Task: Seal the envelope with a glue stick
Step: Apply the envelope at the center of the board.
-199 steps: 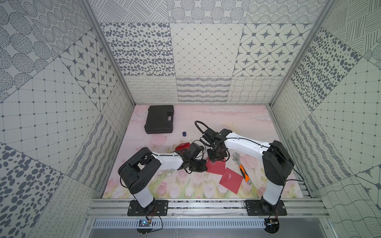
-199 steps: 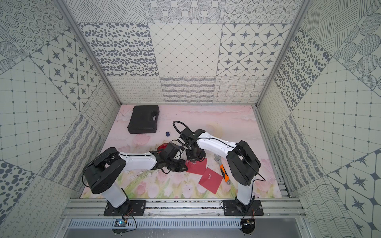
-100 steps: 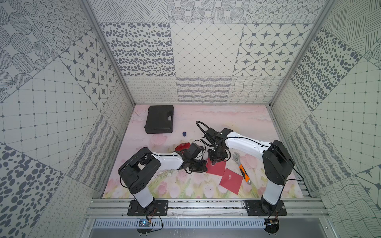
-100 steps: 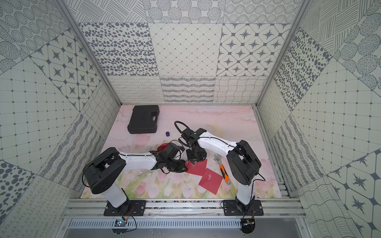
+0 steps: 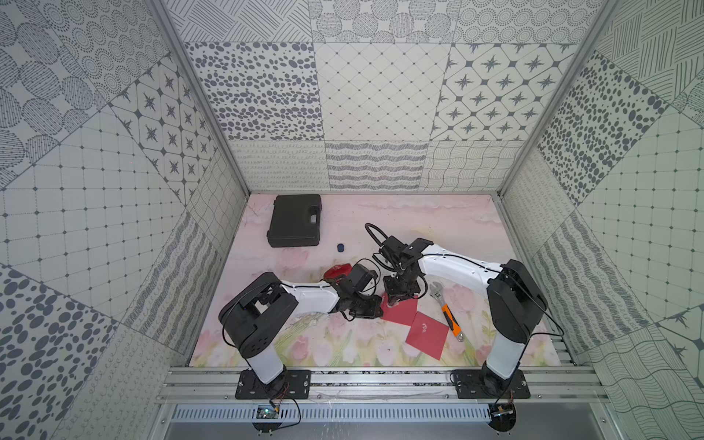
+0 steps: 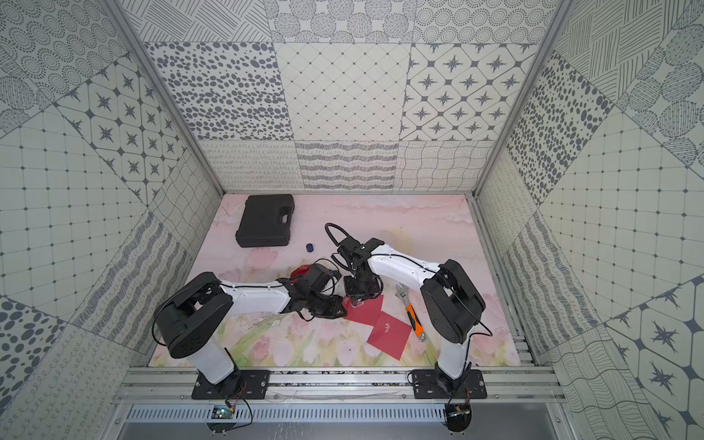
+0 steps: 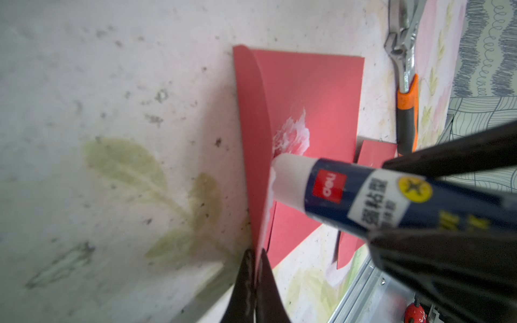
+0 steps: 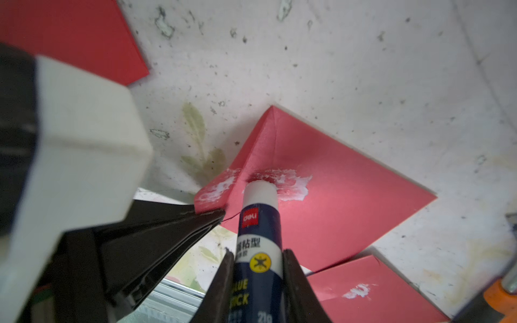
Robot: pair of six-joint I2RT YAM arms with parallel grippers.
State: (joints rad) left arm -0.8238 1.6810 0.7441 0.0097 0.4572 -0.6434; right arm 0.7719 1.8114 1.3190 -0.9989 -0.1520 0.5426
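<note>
A red envelope (image 7: 316, 92) lies on the mat, seen in both top views (image 5: 400, 314) (image 6: 365, 310). My left gripper (image 7: 256, 253) is shut on the edge of its raised flap (image 7: 251, 134) and holds it up. My right gripper (image 8: 258, 256) is shut on the glue stick (image 8: 260, 223), a dark blue tube with its cap off. The stick's white tip (image 7: 288, 173) presses on the envelope (image 8: 349, 212) just under the flap, beside white glue smears. More smears show on the flap's inner side.
A second red envelope (image 5: 426, 335) lies partly under the first, towards the front. An orange-handled wrench (image 5: 445, 312) lies right of both. A black case (image 5: 295, 221) sits at the back left, a small blue cap (image 5: 340, 248) near it, and a red object (image 5: 335, 271) behind the left wrist.
The right gripper with the glue stick has shifted only slightly over the envelope. The left gripper holds the flap as before.
</note>
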